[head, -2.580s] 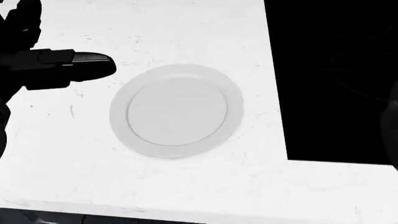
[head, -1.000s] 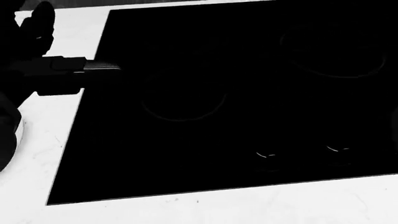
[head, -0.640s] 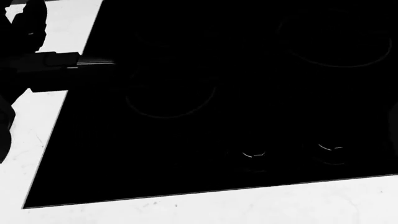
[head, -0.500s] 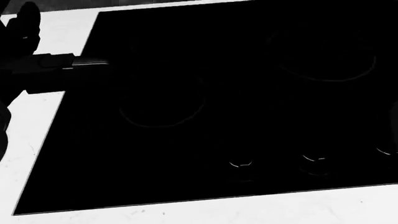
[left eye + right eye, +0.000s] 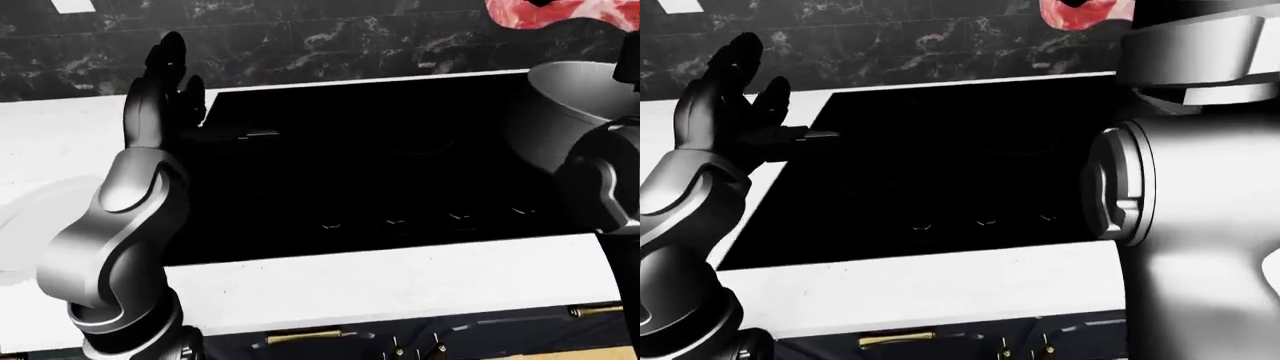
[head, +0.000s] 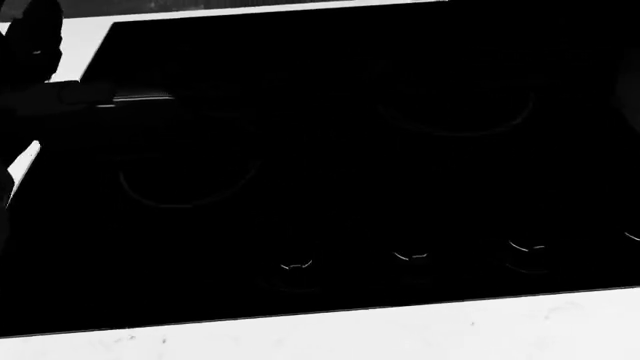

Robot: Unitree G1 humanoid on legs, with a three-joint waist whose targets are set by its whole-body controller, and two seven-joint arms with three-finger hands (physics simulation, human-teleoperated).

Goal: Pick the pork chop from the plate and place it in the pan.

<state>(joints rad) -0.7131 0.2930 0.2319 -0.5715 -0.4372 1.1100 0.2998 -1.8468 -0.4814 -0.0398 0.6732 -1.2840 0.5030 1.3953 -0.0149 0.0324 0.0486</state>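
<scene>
The black stove [image 5: 380, 172] lies flat and bare across the middle of the left-eye view. The pan [image 5: 565, 120] stands at its right edge. The raised, open left hand [image 5: 160, 97] stands over the stove's left edge, and the right arm [image 5: 1200, 225] fills the right-eye view's right side.

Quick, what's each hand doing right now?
Left hand: open, empty.
Right hand: fingers not visible; pork chop hangs above the pan, grip cannot be told.

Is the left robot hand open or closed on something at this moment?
Open. In the left-eye view the left robot hand is raised with its fingers spread upward beside the black stove, and nothing sits between them.
</scene>
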